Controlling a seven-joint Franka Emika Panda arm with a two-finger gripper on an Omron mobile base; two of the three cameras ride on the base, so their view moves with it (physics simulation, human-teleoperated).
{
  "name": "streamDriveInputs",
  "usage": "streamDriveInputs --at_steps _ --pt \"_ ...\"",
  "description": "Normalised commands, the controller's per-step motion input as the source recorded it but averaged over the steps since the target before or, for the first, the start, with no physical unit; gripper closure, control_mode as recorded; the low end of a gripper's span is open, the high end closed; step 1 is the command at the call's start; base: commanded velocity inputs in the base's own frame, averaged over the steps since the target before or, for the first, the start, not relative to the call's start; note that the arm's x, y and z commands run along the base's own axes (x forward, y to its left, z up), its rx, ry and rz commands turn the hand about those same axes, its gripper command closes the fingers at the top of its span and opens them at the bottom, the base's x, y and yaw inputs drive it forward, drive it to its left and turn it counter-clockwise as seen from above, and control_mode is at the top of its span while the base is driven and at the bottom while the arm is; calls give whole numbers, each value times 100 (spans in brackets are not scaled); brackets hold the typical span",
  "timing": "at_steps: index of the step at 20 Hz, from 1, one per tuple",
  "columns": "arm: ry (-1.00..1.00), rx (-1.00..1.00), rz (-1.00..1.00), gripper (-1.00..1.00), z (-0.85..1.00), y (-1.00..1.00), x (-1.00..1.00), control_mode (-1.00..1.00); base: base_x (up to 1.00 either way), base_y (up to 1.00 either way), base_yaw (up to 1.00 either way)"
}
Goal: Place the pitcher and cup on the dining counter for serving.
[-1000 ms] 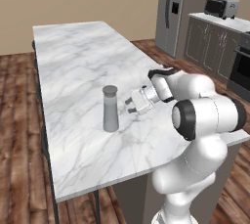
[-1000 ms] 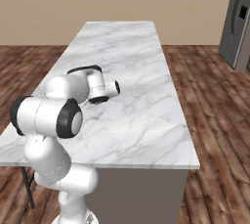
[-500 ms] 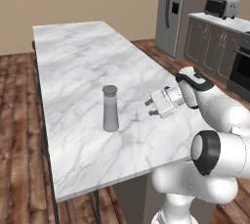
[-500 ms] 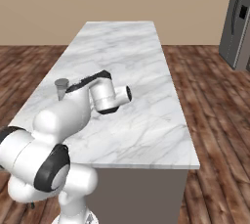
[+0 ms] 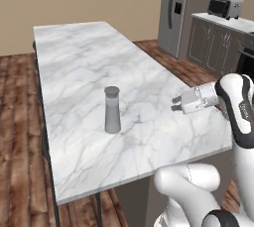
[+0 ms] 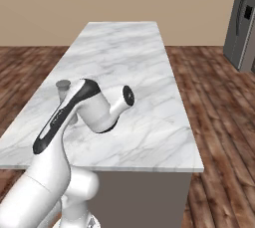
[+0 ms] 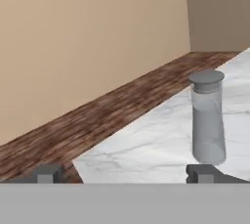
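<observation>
- Since the pitcher (image 5: 112,110) stands upright on the dining counter (image 5: 79,52), apart from the robot, that half of the task looks done.
- At about 3 o'clock from it in the left base view, the gripper (image 5: 176,103) hangs empty, fingertips (image 7: 48,174) spread wide.
- By this judgement, fetching and placing the cup remains.

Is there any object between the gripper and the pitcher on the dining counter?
No, nothing visible. The pitcher stands upright on the dining counter, and only bare marble lies between it and the gripper, whose jaws are open and empty.
</observation>
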Motion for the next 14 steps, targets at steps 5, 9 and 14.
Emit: streamDriveInputs --at_steps 5,9,14 --pt "38 -4 -37 -100 63 -42 -85 -100 0 0 0" --pt "45 -12 -43 -100 36 -29 -66 -100 0 0 0" --pt "47 -28 -43 -100 30 3 -27 -100 0 0 0"
